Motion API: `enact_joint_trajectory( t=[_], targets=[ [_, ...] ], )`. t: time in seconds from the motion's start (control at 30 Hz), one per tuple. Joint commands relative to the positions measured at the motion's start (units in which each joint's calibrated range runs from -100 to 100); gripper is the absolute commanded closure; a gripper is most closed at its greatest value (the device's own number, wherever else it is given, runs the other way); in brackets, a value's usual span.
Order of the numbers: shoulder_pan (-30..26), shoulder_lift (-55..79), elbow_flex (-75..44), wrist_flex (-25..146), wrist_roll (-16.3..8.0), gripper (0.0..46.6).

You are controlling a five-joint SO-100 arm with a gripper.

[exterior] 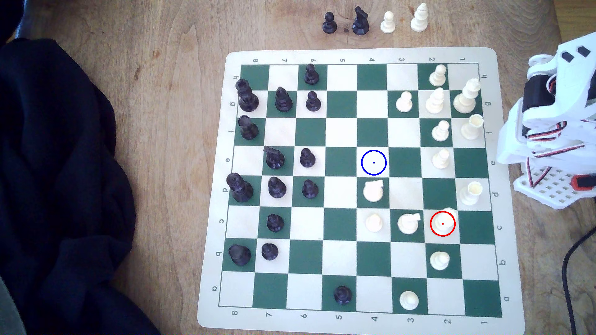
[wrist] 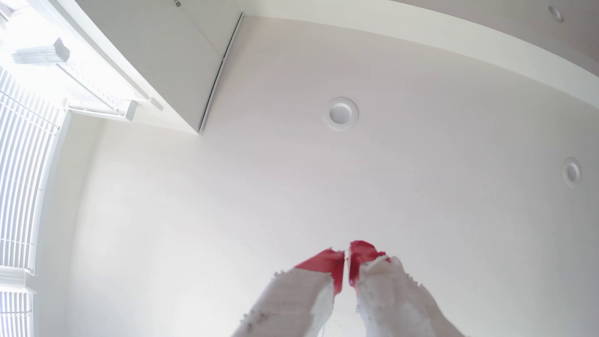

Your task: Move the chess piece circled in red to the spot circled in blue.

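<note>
The chess piece [exterior: 442, 222], cream-white and seen almost from above, stands on a cream square inside the red ring, in column 2 of row c near the exterior view's right. The spot [exterior: 373, 162] is a bare cream square with a blue ring and dot, two columns to the left and two rows farther up the board [exterior: 361, 53]. My white arm [exterior: 554, 112] is folded beside the board's right edge, away from every piece. In the wrist view my gripper [wrist: 346, 252] points at the ceiling, its red-tipped fingers [wrist: 327, 264] closed together with nothing between them.
A white knight [exterior: 373, 190] stands on the square just below the spot. Another knight [exterior: 408, 222] and a pawn [exterior: 374, 223] stand left of the ringed piece. Four captured pieces [exterior: 374, 21] line up beyond the board. Dark cloth [exterior: 58, 180] covers the left, and a black cable [exterior: 571, 257] runs at the right.
</note>
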Motion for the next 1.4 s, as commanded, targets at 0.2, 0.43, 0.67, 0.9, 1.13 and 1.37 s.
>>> enact_joint_trajectory(
  t=[0.2,0.43,0.67,0.9,1.13,1.37],
  targets=[
    [-1.52,0.14,1.17,15.27,0.10,46.4],
    [-2.69,0.14,1.17,47.78,-0.24,46.4],
    [-1.44,0.14,-3.99,71.29,-0.29,46.4],
    [1.14,0.39,-20.31,109.45,-0.05,41.2],
    [-2.15,7.35,-35.82,144.10,5.62,46.3],
    [-16.07,17.46,-48.33,163.67,11.38,46.4]
  ],
)
